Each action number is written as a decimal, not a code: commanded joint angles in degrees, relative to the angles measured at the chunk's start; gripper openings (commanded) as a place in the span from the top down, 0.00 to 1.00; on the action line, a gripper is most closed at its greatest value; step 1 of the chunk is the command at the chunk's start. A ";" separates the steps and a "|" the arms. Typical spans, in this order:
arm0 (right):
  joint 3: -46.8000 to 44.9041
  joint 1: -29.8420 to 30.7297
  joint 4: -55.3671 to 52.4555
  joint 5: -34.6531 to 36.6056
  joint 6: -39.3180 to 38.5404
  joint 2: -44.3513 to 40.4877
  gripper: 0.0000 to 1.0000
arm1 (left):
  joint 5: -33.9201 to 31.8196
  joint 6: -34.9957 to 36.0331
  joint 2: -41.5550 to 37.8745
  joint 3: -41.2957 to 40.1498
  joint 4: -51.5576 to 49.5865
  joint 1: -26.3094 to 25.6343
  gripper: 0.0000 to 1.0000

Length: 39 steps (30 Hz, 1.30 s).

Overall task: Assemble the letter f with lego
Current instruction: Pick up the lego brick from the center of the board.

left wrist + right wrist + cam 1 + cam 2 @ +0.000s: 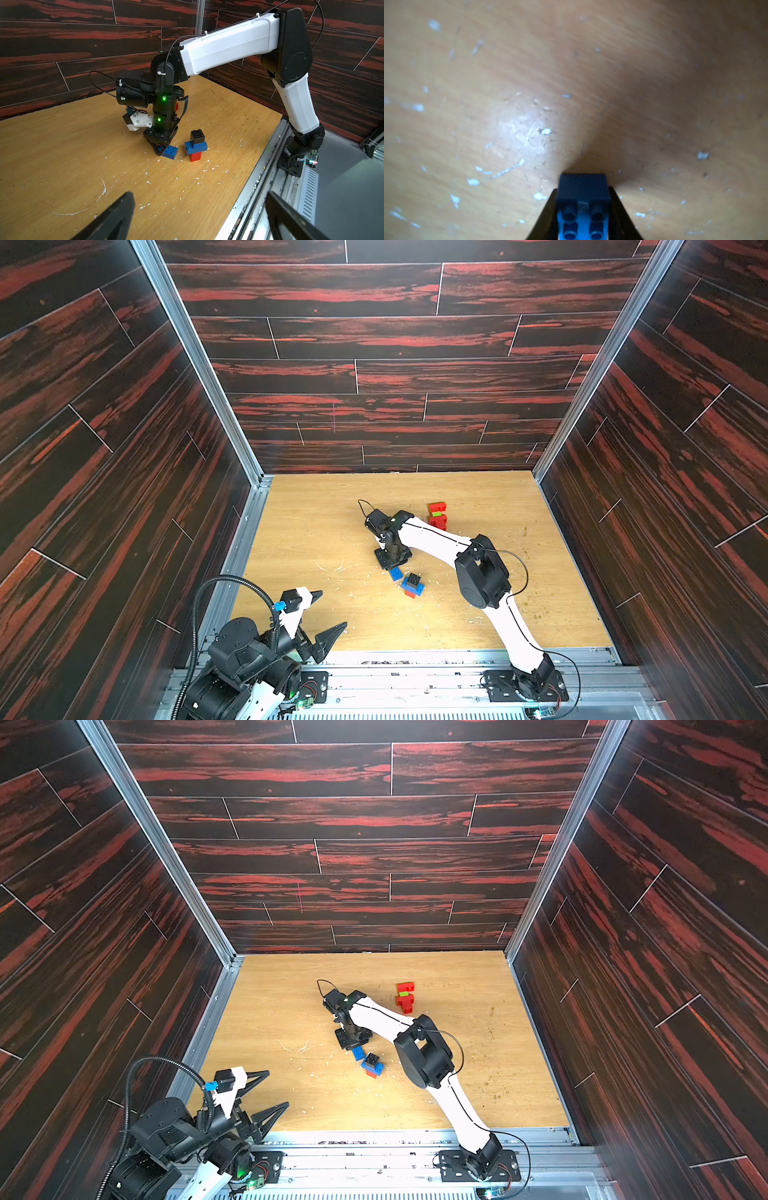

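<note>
A loose blue brick (pixel 395 573) (pixel 358 1053) (pixel 170 151) (pixel 583 187) lies studs-up on the wooden table (pixel 316 531). My right gripper (pixel 390 568) (pixel 353 1046) (pixel 159 150) (pixel 583 192) points straight down, both black fingers pressed against the brick's sides. Just beside it stands a small stack (pixel 412 585) (pixel 372 1065) (pixel 196 145): black brick on a blue one on a red one. Farther back sits a red stack with a lime green brick (pixel 437 516) (pixel 405 996) in it. My left gripper (pixel 332 610) (pixel 277 1089) (pixel 199 195) hovers open and empty near the front left corner.
Dark red wood-pattern walls (pixel 415 364) close the table in on three sides. An aluminium rail (pixel 415 659) with the arm bases runs along the front edge. White flecks and scratches (pixel 104 189) dot the tabletop.
</note>
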 commanded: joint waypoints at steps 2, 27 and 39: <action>1.01 -0.23 -1.79 0.83 -0.35 0.30 0.85 | 0.32 1.03 -0.81 -0.08 -0.56 -0.29 0.00; 3.07 2.44 -14.50 6.75 -15.35 -17.39 0.98 | -1.07 0.57 -1.10 -0.15 -0.55 -0.30 0.00; -11.74 2.65 -10.92 1.43 -23.54 -30.34 0.94 | -1.24 0.46 -0.92 -0.11 -0.57 -0.30 0.00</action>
